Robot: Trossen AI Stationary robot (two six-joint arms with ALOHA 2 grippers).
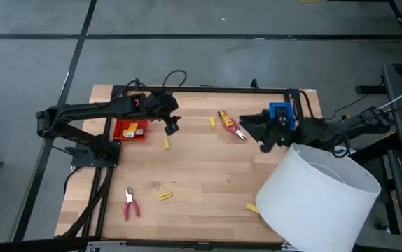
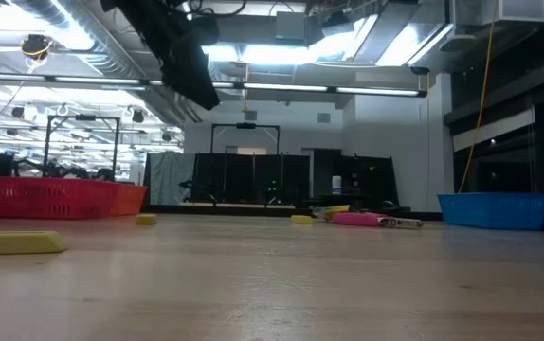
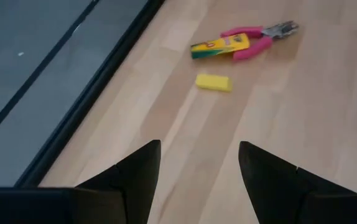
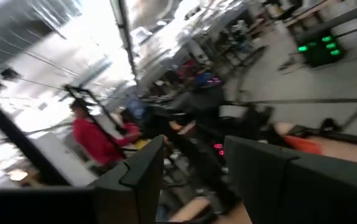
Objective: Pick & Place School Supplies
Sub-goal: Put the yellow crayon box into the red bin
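Two grippers being held apart, empty. Left gripper (image 1: 171, 126) being hung beside red tray (image 1: 120, 137); yellow block (image 1: 166, 143) lying just below, nearest, long axis near vertical in high view. Right gripper (image 1: 262, 133) being kept near pliers (image 1: 237, 130) and yellow pack (image 1: 225, 119).

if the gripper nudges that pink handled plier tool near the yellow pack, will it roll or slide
Probably slide, not roll: the pink-handled plier tool lies flat on the wooden table. It looks rigid, so it should pivot as one piece. A push would likely shove the yellow pack lying against it too.
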